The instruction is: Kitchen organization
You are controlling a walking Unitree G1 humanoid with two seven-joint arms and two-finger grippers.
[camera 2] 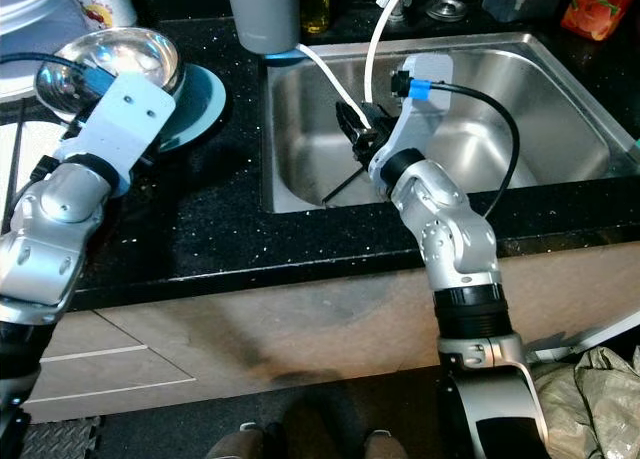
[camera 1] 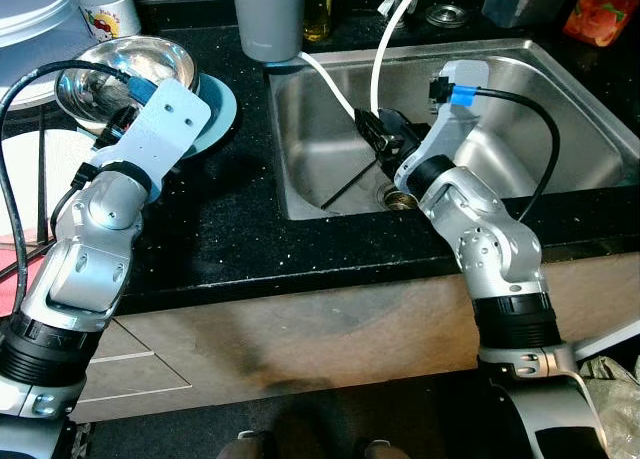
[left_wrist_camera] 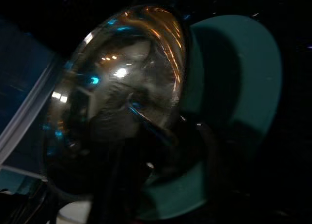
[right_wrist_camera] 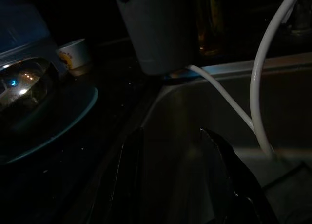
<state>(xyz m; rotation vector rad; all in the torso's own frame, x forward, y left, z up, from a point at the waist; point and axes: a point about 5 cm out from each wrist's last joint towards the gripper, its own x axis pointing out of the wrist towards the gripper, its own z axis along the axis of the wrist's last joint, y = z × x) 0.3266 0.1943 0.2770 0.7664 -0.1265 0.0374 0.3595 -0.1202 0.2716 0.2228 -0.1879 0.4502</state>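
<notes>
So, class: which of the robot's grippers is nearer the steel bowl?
Left. The left gripper is at the steel bowl on the teal plate; the right gripper hangs over the sink.

2 shoe tips (camera 1: 310, 446) on floor; crumpled bag (camera 1: 612, 379) nr cabinet.

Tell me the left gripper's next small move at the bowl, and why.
Probably ease the left gripper down onto the near rim of the steel bowl and close. The bowl sits on the teal plate, right at the fingers, with no grip visible yet. The right gripper hangs open over the sink.
</notes>
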